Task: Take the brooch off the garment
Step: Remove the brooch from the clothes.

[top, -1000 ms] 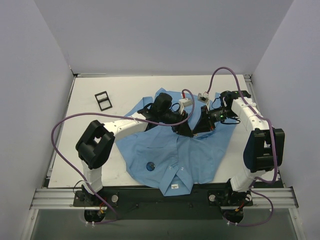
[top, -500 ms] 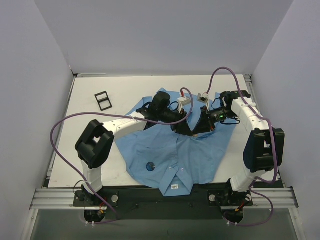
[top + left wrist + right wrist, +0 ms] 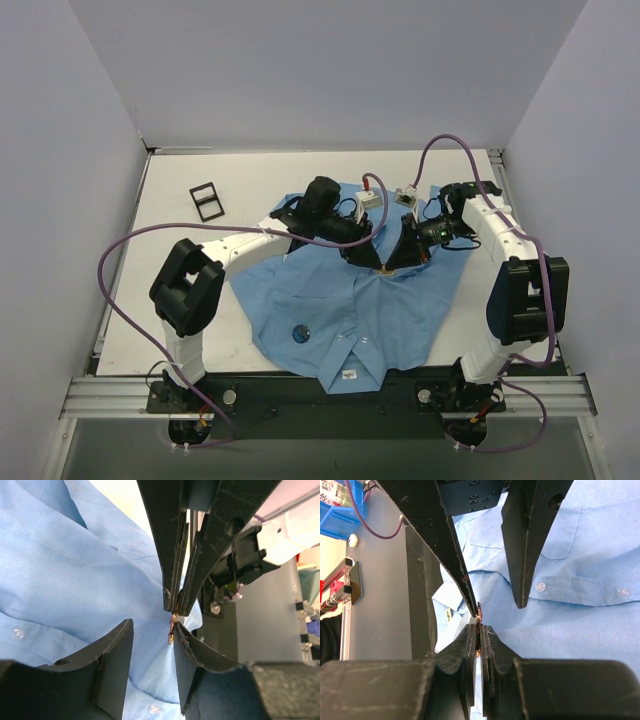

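- Garment (image 3: 330, 300): a light blue shirt spread on the white surface (image 3: 250, 175), with its collar toward the arm bases.
- Dark-blue disc: you find it on the shirt front near the collar end, well apart from both end effectors.
- Right end effector (image 3: 479, 628): its fingers are pressed together on a small coppery piece (image 3: 479, 611), over the middle of the shirt.
- Left end effector (image 3: 152, 630): its fingers are parted to a moderate gap and grip nothing. It meets the right one tip to tip, with one fingertip just beside the coppery piece.
- Coppery piece: this is the brooch.
- Black frame (image 3: 206, 200): it lies on the bare surface, to the far left of the shirt.
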Tool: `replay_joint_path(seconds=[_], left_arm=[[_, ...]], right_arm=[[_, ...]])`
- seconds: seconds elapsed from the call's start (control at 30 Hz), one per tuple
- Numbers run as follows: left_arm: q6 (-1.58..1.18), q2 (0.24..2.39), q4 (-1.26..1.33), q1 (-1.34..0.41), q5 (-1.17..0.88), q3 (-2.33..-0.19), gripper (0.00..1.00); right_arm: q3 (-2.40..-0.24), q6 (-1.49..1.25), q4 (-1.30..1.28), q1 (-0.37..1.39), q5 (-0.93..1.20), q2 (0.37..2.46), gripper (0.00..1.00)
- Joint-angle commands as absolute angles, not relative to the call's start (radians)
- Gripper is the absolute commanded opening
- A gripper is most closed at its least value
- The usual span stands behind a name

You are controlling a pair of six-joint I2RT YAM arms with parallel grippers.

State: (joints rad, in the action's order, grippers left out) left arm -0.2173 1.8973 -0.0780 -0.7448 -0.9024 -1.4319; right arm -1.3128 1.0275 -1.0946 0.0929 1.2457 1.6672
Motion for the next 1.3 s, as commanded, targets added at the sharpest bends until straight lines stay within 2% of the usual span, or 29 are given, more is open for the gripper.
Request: replay_joint_path(seconds=[0.0,0.1,0.27,0.53,0.6,0.63,0.7,0.73,1.27], left_arm=[[-0.104,1.871,-0.181,-0.736,-0.931,-1.485,0.5],[-0.072,1.894,-0.222,-0.739,-0.949,-1.5,0.53],[-0.006,1.934,-0.32,-0.739,-0.969,-1.545,0.53],[0.043,1.944,-0.342,-0.744,-1.023,-1.546,0.52],[0.043,1.953,-0.347,-0.744,-1.026,-1.551,0.47],[0.043,1.959,-0.347,-0.745,-1.025,-1.552,0.33],[0.034,1.963,-0.338,-0.749,-1.023,-1.555,0.14],[0.034,1.967,-0.333,-0.75,-1.019,-1.557,0.0],[0.005,1.976,-0.318,-0.773,-0.986,-1.582,0.0]], right_arm=[[-1.353,1.048,-1.157,0.086,1.309,1.661,0.0],[-1.37,1.032,-1.155,0.083,1.307,1.663,0.0],[-1.396,1.016,-1.154,0.084,1.286,1.669,0.0],[-1.448,0.983,-1.144,0.083,1.25,1.713,0.0],[-1.454,0.976,-1.138,0.083,1.241,1.721,0.0],[-1.457,0.968,-1.137,0.083,1.241,1.726,0.0],[-1.459,0.959,-1.124,0.083,1.236,1.73,0.0],[-1.459,0.95,-1.114,0.083,1.233,1.735,0.0],[-1.401,0.611,-0.727,0.149,1.14,1.749,0.0]])
